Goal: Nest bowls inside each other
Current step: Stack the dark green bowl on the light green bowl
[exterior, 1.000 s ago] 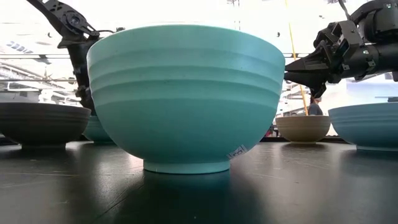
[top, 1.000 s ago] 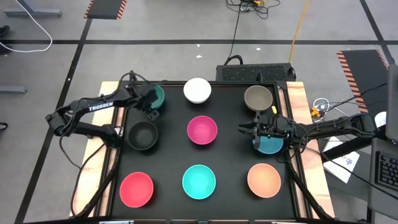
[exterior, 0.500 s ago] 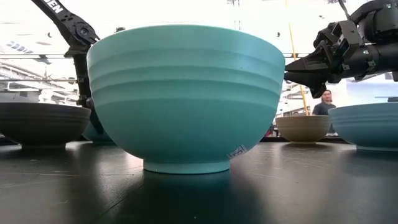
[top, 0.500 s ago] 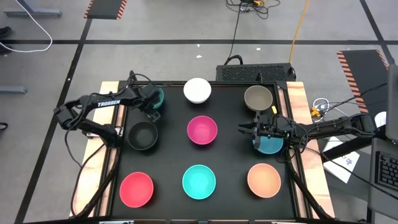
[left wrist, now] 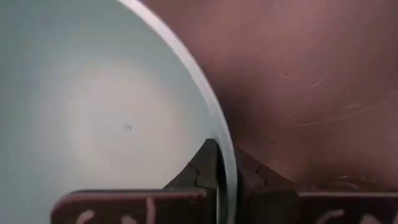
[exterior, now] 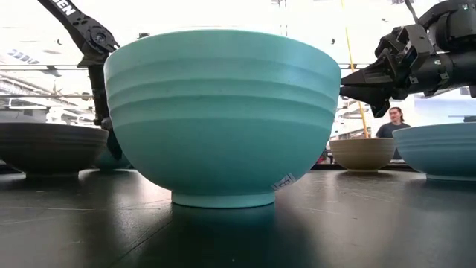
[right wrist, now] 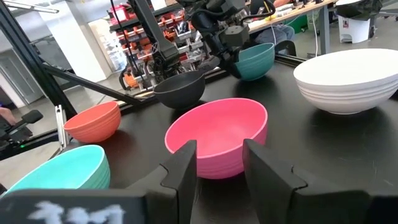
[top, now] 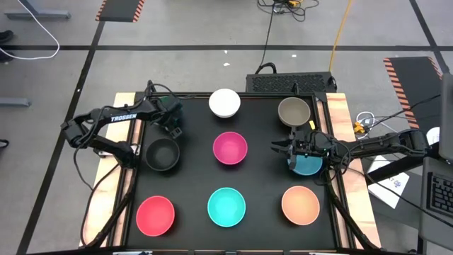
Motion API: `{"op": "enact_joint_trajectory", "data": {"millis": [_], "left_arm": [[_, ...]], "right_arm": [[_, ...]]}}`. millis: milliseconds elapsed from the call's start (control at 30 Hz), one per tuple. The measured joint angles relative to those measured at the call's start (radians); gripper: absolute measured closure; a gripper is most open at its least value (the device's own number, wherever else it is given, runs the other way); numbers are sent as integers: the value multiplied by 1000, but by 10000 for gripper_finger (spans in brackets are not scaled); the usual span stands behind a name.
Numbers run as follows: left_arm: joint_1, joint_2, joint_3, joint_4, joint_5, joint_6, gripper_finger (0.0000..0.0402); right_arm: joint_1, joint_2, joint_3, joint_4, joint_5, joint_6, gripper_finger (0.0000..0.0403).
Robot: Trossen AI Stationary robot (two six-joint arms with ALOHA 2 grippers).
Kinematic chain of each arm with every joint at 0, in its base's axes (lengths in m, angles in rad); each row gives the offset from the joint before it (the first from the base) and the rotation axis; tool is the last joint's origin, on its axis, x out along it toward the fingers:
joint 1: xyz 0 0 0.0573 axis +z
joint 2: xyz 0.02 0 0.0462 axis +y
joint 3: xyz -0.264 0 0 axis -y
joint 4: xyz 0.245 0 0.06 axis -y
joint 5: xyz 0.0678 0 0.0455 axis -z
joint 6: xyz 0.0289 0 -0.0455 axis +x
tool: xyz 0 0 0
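Left gripper newly clamped from wide apart onto dark green bowl rim.

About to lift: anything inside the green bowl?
Left gripper is shut on the green bowl rim, one finger inside. Visible interior looks empty; the rest is covered.

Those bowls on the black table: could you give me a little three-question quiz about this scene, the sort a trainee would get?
1. True or false: the left gripper is shut on the rim of the dark green bowl.
2. Which bowl sits at the middle of the table? A white, B magenta, C red.
3. Fill in: the right gripper hovers open beside the ___ bowl.

Key: 1 true. 2 B, the magenta bowl. 3 blue bowl.
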Motion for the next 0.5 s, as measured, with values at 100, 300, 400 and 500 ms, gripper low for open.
{"op": "enact_joint_trajectory", "data": {"millis": [100,300,400,500], "left_arm": [[0,0,0,-1,-18,1,395],[0,0,10,-19,-45,13,398],[0,1,31,-31,-42,19,399],[-1,1,69,-75,-53,21,399]], "right_arm": [[0,0,0,0,0,0,281],[0,0,0,0,0,0,281],[0,0,0,0,0,0,281],[0,0,0,0,0,0,281]]}}
